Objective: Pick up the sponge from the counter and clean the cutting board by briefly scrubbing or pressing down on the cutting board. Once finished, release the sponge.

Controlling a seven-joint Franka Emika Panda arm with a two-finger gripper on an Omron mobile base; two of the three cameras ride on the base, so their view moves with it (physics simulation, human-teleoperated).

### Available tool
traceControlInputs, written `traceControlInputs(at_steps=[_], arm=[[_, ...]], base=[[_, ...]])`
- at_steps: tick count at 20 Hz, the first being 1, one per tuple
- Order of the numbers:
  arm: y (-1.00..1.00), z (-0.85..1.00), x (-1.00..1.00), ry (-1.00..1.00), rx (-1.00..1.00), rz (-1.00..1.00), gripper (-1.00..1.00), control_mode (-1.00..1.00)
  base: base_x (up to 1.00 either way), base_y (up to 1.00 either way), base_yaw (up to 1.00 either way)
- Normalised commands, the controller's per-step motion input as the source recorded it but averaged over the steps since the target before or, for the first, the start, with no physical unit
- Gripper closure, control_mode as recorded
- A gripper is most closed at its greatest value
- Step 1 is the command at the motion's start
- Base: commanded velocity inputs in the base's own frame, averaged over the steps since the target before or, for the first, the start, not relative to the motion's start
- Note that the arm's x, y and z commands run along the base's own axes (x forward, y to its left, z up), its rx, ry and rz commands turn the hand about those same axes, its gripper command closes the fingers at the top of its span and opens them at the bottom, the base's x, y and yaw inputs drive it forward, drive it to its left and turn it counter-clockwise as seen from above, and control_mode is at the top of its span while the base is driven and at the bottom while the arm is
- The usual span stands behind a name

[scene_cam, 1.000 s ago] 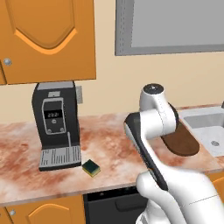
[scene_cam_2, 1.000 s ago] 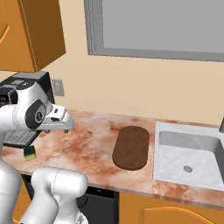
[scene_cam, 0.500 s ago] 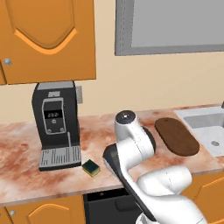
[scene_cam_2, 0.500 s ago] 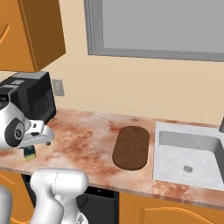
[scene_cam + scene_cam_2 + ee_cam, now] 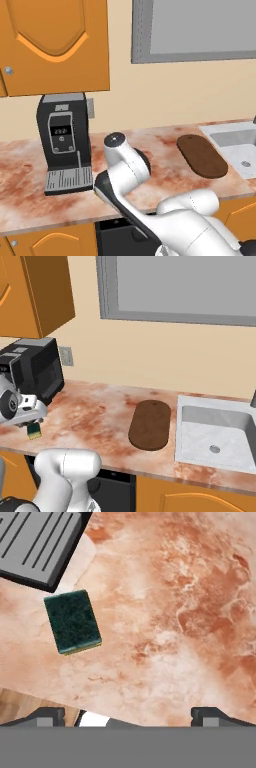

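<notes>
The sponge point(image 5: 72, 621), dark green on top with a yellow edge, lies flat on the marbled counter point(image 5: 170, 612) at the upper left of the hand view. My gripper point(image 5: 129, 716) hovers above the counter, open and holding nothing; the sponge sits off to the left of the gap between its fingertips. From the right base view the sponge point(image 5: 33, 430) rests just below my gripper point(image 5: 29, 418), near the counter's front edge. The dark brown cutting board point(image 5: 150, 424) lies well to the right, beside the sink; it is also the cutting board point(image 5: 202, 155) in the left base view. My arm hides the sponge there.
A black coffee machine point(image 5: 64, 140) stands at the left, and its grey drip tray point(image 5: 40, 542) lies right beside the sponge. A sink point(image 5: 215, 431) is set into the counter at the right. Orange wall cabinets point(image 5: 50, 45) hang above.
My arm has swung left and down, bringing the open gripper low over the counter beside the sponge. Sponge and cutting board have stayed put.
</notes>
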Motion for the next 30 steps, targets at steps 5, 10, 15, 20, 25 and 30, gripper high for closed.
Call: traceControlInputs(at_steps=[5,10,15,20,25,30], arm=[[0.27,-0.26,0.06,0.02,0.0,0.08,-1.0,-1.0],[0.17,-0.26,0.05,0.0,0.0,0.03,-1.0,-1.0],[0.08,-0.23,0.06,0.0,0.0,0.03,-1.0,-1.0],[0.0,-0.18,0.19,0.0,0.0,0.02,-1.0,-1.0],[0.01,-0.19,0.24,0.04,0.01,0.0,-1.0,-1.0],[0.22,-0.29,0.15,0.04,0.0,0.0,-1.0,-1.0]], base=[[0.0,0.0,0.0],[0.0,0.0,0.0],[0.0,0.0,0.0],[0.0,0.0,0.0],[0.0,0.0,0.0],[0.0,0.0,0.0]])
